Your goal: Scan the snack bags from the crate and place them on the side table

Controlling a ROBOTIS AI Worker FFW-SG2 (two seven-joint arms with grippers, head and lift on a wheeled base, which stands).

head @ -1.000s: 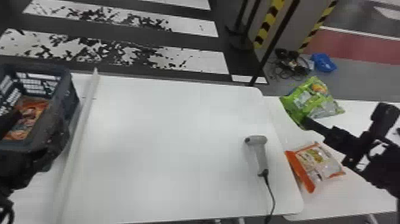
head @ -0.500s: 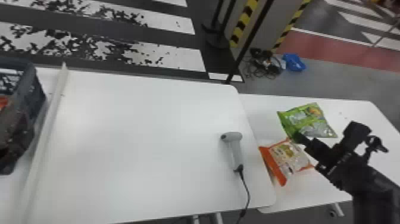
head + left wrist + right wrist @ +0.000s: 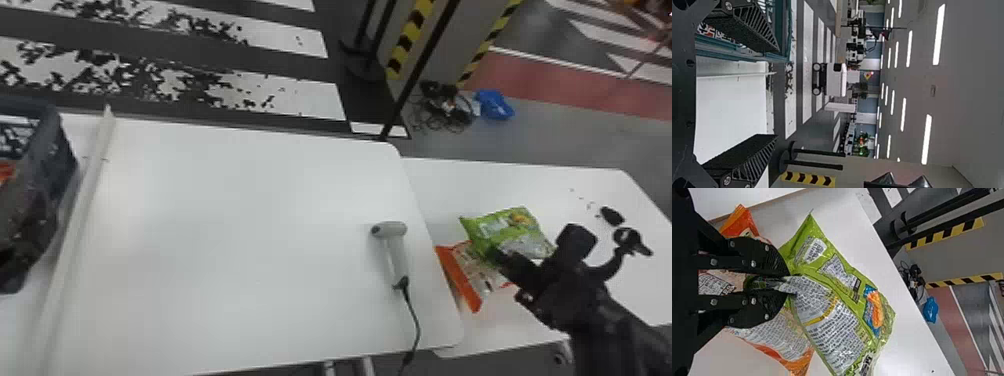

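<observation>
Two bags are lying close by my right gripper: its fingers are pinching an edge of the green bag, which is spreading out past their tips. The orange bag is resting below those tips, on the side table, partly covered by the green one. The scanner is lying to that gripper's left. Well farther left, my left gripper is holding its fingers apart beside the crate.

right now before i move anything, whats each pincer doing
left pincer: open, nothing between its fingers
right pincer: closed on the green snack bag, pinching it near one edge
</observation>
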